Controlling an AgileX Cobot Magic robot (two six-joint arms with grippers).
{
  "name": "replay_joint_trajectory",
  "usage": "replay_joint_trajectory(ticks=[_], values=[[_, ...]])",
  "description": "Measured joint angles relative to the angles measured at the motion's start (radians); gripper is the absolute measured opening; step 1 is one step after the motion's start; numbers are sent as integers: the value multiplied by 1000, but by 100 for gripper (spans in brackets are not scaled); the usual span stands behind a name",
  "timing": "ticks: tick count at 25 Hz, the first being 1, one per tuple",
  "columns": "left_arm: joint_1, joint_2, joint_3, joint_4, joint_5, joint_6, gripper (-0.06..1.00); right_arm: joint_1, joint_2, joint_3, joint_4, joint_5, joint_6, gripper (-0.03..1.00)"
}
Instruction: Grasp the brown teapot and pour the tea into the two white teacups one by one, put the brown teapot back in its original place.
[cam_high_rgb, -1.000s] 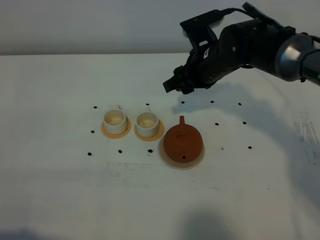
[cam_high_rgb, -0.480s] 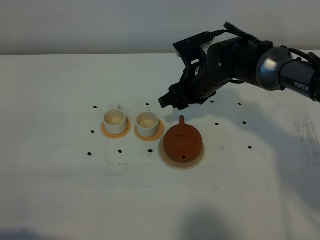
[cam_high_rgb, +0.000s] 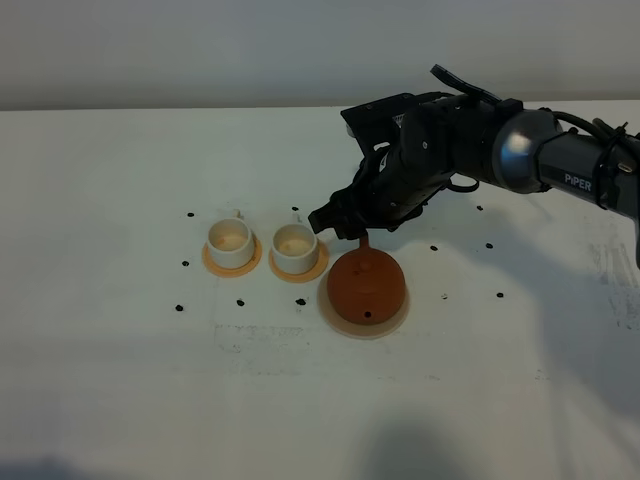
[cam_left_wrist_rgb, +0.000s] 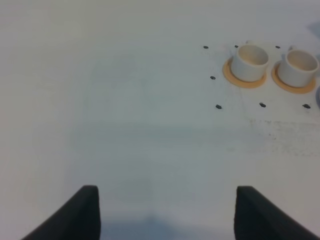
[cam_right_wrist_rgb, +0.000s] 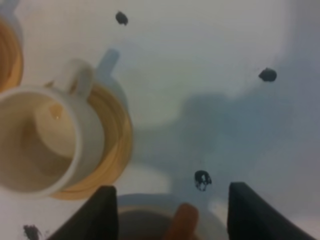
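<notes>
The brown teapot (cam_high_rgb: 366, 285) sits on its beige disc, the original place (cam_high_rgb: 345, 322), right of the two white teacups (cam_high_rgb: 230, 241) (cam_high_rgb: 294, 246). Each cup stands on a small orange coaster. My right gripper (cam_high_rgb: 340, 222) hovers open just above the teapot's far side, where a narrow brown part (cam_right_wrist_rgb: 182, 220) sticks out between its fingers (cam_right_wrist_rgb: 100, 215). The right wrist view also shows the nearer teacup (cam_right_wrist_rgb: 40, 145), cream inside. The tea is hidden. My left gripper (cam_left_wrist_rgb: 167, 215) is open over bare table, with both cups (cam_left_wrist_rgb: 250, 61) (cam_left_wrist_rgb: 298, 67) far ahead of it.
Small black dots (cam_high_rgb: 433, 247) mark the white table (cam_high_rgb: 120, 360) around the cups and teapot. The dark right arm (cam_high_rgb: 520, 150) reaches in from the right edge, above the table behind the teapot.
My right gripper has come down and moved left and nearer, from above the table behind the teapot to just over its far side. Teapot and cups have not moved.
</notes>
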Motion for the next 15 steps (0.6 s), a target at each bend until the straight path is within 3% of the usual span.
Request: replay_joint_trajectory(ticks=[15], values=[[0, 0, 0, 0, 0, 0, 59, -11, 18, 0, -33, 0, 6, 47]])
